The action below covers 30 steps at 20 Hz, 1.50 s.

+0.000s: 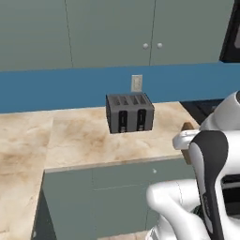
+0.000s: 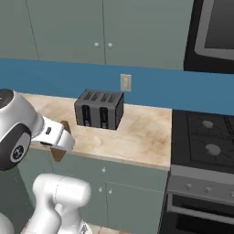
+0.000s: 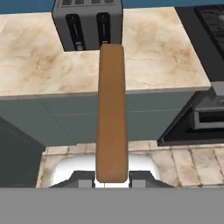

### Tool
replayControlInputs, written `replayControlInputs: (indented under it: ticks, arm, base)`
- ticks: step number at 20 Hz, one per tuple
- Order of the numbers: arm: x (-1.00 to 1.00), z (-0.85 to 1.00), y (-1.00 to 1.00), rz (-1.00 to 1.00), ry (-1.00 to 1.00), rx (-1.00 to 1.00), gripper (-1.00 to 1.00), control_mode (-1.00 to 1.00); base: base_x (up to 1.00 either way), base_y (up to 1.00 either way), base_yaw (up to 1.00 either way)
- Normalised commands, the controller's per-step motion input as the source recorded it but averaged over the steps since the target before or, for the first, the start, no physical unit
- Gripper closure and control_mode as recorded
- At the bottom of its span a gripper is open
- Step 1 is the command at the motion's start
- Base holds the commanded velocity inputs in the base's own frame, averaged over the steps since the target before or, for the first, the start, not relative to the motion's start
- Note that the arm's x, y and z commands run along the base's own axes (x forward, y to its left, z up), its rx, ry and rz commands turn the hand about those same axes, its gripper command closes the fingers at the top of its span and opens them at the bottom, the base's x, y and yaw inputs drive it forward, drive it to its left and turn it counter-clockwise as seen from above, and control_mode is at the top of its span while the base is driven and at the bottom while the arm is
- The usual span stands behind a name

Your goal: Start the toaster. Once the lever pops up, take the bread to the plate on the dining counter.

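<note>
From the left base view, the boxy dark grey toaster [image 1: 130,113] sits mid-frame on the beige marble table [image 1: 75,138], and the white arm is folded back at lower right with a brown corner of the thin brown bread slice [image 1: 188,127] peeking past it. The right base view puts the bread [image 2: 59,151] lower left, off the table's edge. In the hand view the gripper [image 3: 112,178] has its jaws clamped on the slice, toaster upper left; I'd keep it level while carrying to the plate
</note>
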Motion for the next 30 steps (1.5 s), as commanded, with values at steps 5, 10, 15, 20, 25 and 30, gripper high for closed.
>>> replayControlInputs:
  ticks: [5, 10, 15, 20, 25, 30]
  arm:
    - [0.0, 0.0, 0.0, 0.0, 0.0, 0.0, 1.0, 1.0]
    - [0.0, 0.0, 0.0, 0.0, 0.0, 0.0, 1.0, 1.0]
    - [0.0, 0.0, 0.0, 0.0, 0.0, 0.0, 1.0, 1.0]
    - [0.0, 0.0, 0.0, 0.0, 0.0, 0.0, 1.0, 1.0]
    - [0.0, 0.0, 0.0, 0.0, 0.0, 0.0, 1.0, 1.0]
    - [0.0, 0.0, 0.0, 0.0, 0.0, 0.0, 1.0, 1.0]
  base:
    - [-0.44, -0.01, 0.53]
    - [0.0, 0.0, 0.95]
    - [0.0, 0.0, 1.0]
    - [-0.03, 0.0, 1.0]
    - [-0.05, 0.0, 1.0]
    - [0.0, 0.01, 1.0]
